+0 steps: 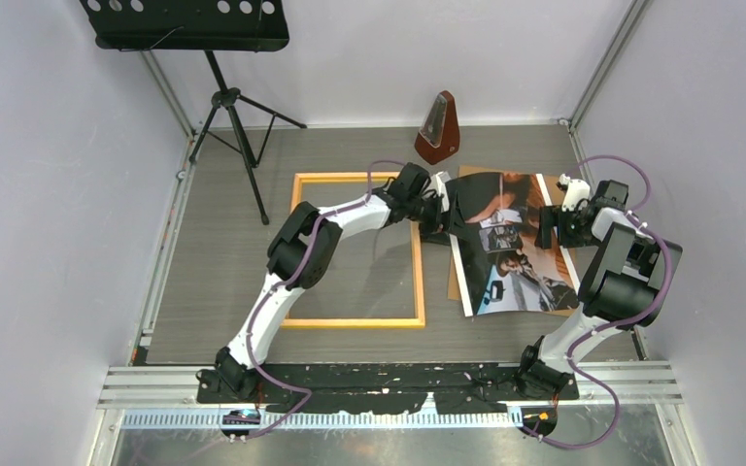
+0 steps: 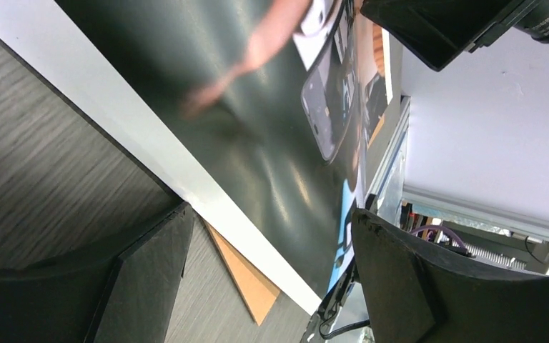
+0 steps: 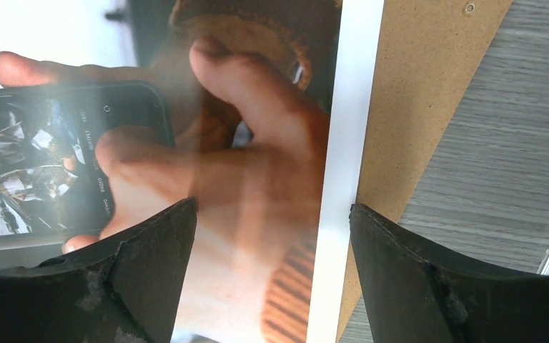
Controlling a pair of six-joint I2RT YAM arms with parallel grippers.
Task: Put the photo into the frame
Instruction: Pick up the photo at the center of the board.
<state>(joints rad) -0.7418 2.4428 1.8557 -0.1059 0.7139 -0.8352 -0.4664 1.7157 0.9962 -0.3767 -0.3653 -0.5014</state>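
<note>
The photo (image 1: 510, 248) lies right of centre on a brown backing sheet (image 1: 570, 267), dark and orange with a white border. The yellow-orange frame (image 1: 355, 322) lies flat to its left with nothing inside it. My left gripper (image 1: 444, 209) is at the photo's upper left edge. In the left wrist view it (image 2: 271, 214) is open, jaws astride the photo's (image 2: 257, 128) white-bordered edge. My right gripper (image 1: 547, 225) is at the photo's upper right edge. In the right wrist view it (image 3: 271, 207) is open, low over the photo (image 3: 243, 143), with its jaws on either side of the border.
A brown metronome (image 1: 438, 128) stands at the back behind the photo. A black music stand (image 1: 228, 107) on a tripod stands at the back left. The backing sheet shows in the left wrist view (image 2: 246, 275) and the right wrist view (image 3: 422, 86). Walls enclose the table.
</note>
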